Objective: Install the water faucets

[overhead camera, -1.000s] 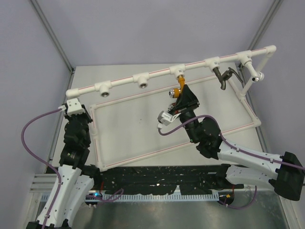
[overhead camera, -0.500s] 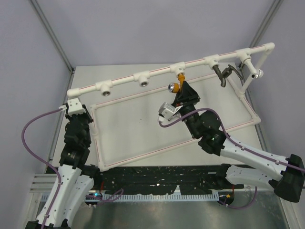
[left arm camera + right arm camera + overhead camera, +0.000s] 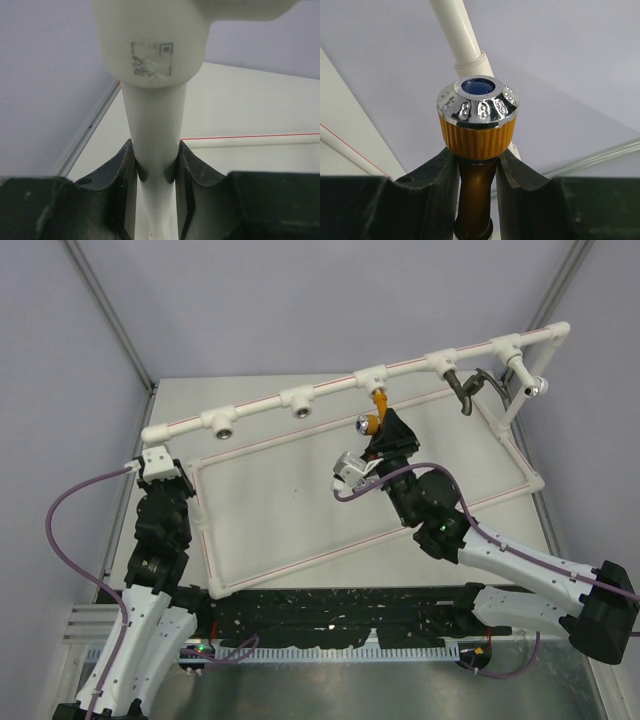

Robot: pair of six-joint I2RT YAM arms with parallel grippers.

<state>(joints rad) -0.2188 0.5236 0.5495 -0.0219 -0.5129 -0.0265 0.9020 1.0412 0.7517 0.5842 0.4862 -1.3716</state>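
I find the right tool [image 3: 476, 167] clamped on the orange faucet [image 3: 376, 408], its stem running into the middle socket [image 3: 369, 379] of the pipe frame [image 3: 260, 410], while the left tool [image 3: 156, 172] clamps the frame's corner post [image 3: 155, 115].

orange faucet [image 3: 477, 137]: ribbed knob, chrome cap, blue centre | pipe frame [image 3: 260, 411]: white, thin red stripe | dark grey faucet [image 3: 462, 397]
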